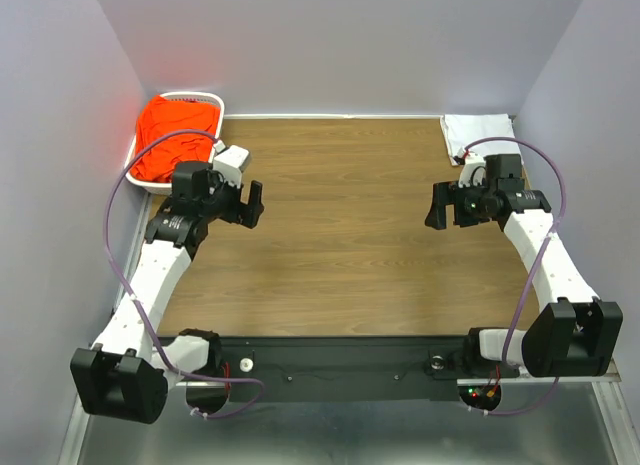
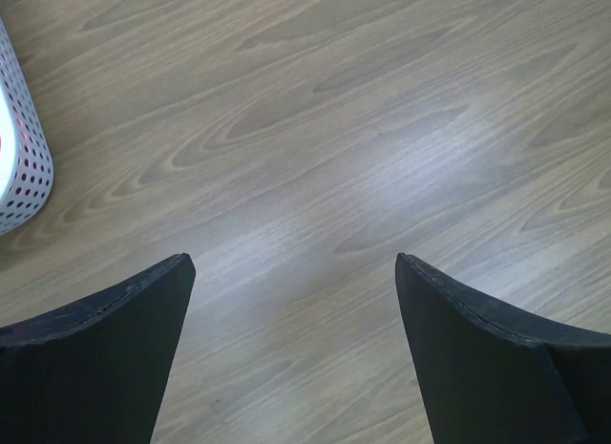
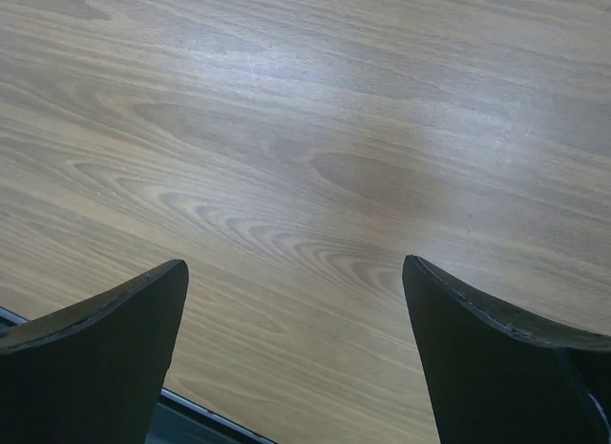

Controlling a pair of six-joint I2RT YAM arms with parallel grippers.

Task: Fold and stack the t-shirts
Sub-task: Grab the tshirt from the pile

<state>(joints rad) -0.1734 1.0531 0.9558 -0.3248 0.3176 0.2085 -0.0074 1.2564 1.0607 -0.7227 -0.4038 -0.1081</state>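
The left claw (image 1: pixel 252 205) and right claw (image 1: pixel 440 207) were spread wide, holding nothing. The left one likely needed to pinch the orange shirt (image 1: pixel 170 135) by its top.

Overhead view: even, diffuse light from above, moderately bright; the wooden table (image 1: pixel 340 245) reads evenly lit, the arms (image 1: pixel 150 275) throw only soft shadows, and the orange-red shirt (image 1: pixel 175 135) is oversaturated. Left wrist view: a broad pale sheen crosses the table's grain from centre to upper right, grain sharp, while the left gripper's fingers (image 2: pixel 95 368) at the bottom edge are underexposed black, surface detail lost. Right wrist view: a similar washed-out sheen lies along the top, and the right gripper's fingers (image 3: pixel 95 368) are equally dark.
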